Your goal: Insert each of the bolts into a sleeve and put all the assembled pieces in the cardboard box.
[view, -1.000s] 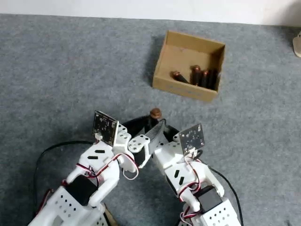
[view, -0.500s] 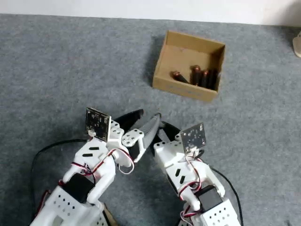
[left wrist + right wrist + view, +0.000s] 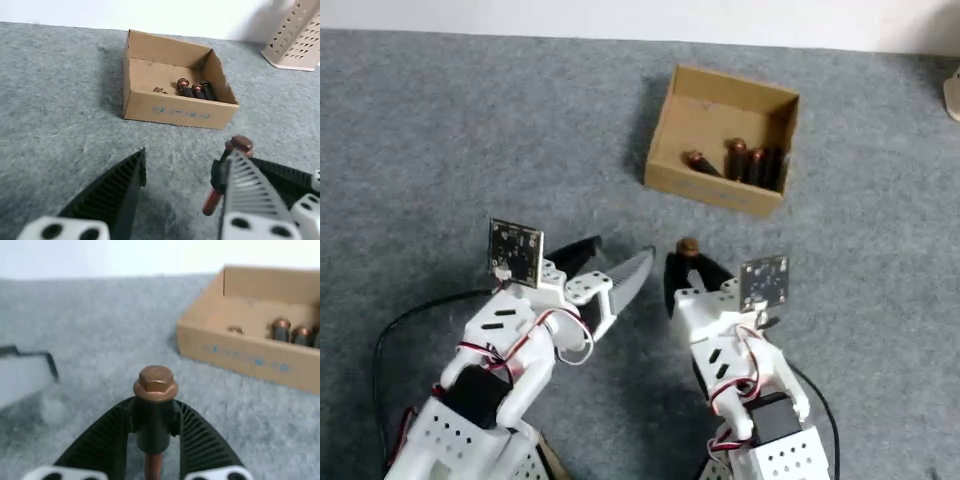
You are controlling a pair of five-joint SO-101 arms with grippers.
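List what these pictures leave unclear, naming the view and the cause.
1. The pieces in the box: high view, they merge in the wall's shadow, so the count is unsure; right wrist view, the edge cuts them.
2. The bolt tip: right wrist view, cut by the picture's edge.
3. The right gripper: left wrist view, mostly hidden behind the left gripper's finger.

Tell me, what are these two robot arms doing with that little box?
The right arm has its jaws shut on a dark sleeve with a copper bolt already slipped into it, held upright short of the cardboard box. The left arm sits beside it, jaws open and empty. Several finished pieces already lie in the box.
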